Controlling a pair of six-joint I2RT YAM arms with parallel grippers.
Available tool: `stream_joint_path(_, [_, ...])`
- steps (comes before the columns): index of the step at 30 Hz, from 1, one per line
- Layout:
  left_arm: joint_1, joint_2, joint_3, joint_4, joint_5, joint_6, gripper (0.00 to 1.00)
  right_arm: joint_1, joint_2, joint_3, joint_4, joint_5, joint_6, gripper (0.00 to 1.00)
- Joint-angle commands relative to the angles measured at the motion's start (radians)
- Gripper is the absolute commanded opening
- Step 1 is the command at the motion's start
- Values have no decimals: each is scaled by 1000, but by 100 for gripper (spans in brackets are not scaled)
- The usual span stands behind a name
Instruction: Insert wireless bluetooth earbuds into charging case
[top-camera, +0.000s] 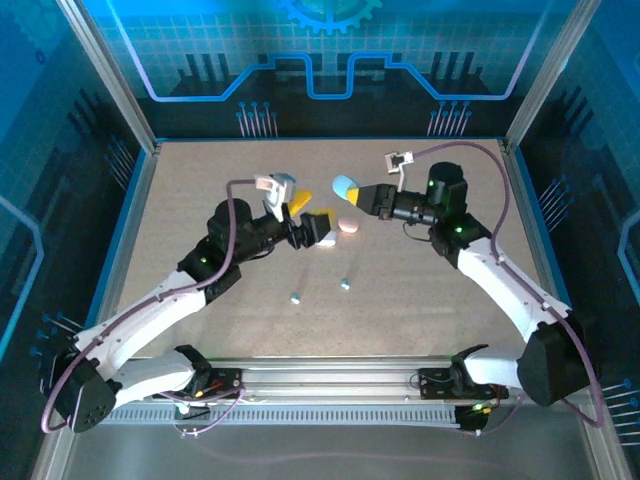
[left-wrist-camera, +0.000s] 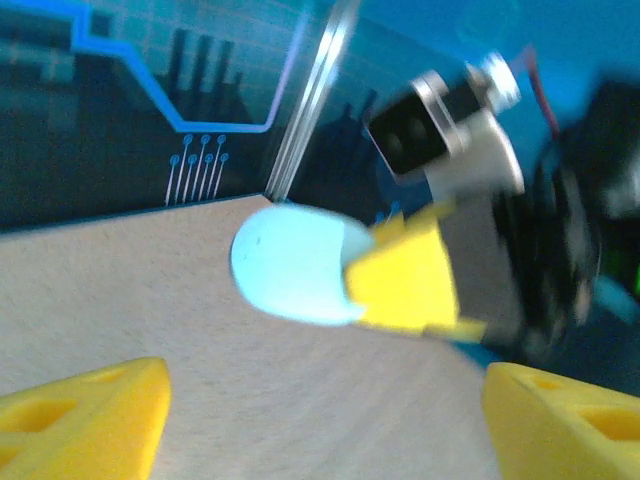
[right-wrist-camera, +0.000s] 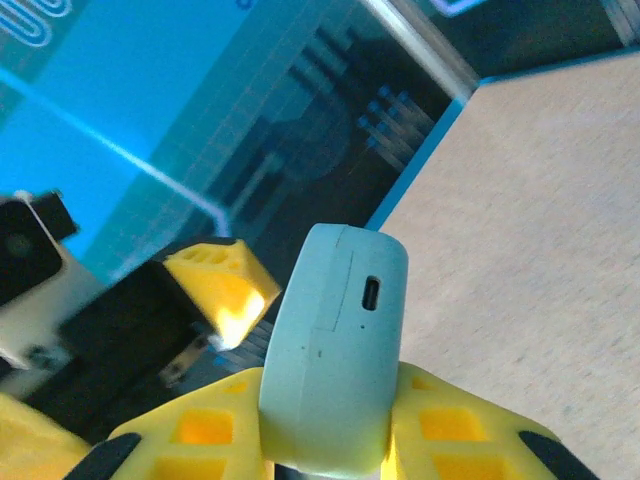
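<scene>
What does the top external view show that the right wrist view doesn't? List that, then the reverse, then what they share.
Top external adds: two tiny earbuds loose on the table, a pink case lying near the left jaws, and both arms whole. Right wrist adds: the charging port and a seam on the light blue case. Both: that light blue case clamped in the right jaws, with the yellow left jaws close by.

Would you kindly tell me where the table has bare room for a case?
Free: the far-left table corner and the near strip between earbuds and arm bases. Crowded: the centre, around the pink case and light-blue case.
</scene>
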Motion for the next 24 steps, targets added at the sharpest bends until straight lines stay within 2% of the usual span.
stream_joint_path(1, [21,-27,-6,-40,171,474,79,-39,51,107,-202,-319,57,23])
stream_joint_path(5, [69,-15,11,-96,314,599,77,-44,89,189,-375,-453,-31,23])
stream_joint_path(9, [94,6,28,-77,381,632,78,-44,116,256,-582,-512,-175,23])
stream_joint_path(16, [97,90,88,-62,491,628,79,-26,119,261,-598,-538,-180,24])
stream_joint_path(24, [79,161,144,-57,549,589,72,-12,137,267,-604,-532,-187,25])
